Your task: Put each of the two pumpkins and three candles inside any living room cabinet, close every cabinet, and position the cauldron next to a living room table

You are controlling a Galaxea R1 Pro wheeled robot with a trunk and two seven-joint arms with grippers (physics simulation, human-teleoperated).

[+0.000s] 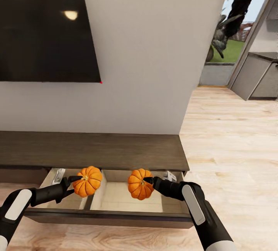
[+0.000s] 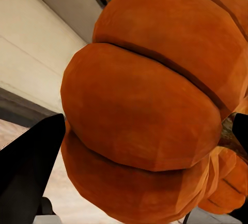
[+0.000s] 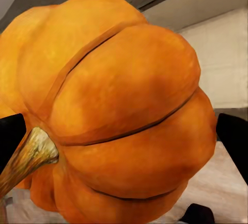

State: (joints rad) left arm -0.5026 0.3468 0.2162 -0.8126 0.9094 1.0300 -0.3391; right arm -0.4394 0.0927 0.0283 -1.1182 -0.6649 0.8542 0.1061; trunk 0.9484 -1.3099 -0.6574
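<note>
My left tool (image 1: 76,184) grips one pumpkin (image 1: 88,181) and my right tool (image 1: 149,184) grips the other pumpkin (image 1: 139,184), both above the open cabinet (image 1: 116,154) drawer. If I let go too high, I think they could bounce out.

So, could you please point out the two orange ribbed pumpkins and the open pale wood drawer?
Left orange ribbed pumpkin (image 1: 88,182), head view, ribbed side.
Right orange ribbed pumpkin (image 1: 139,184), head view, ribbed side.
Open pale wood drawer (image 1: 123,199), head view, bare floor.

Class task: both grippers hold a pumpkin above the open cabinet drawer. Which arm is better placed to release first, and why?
Probably the right. The right gripper holds its pumpkin over the open drawer's wide compartment, while the left gripper's pumpkin hangs over the divider.
</note>
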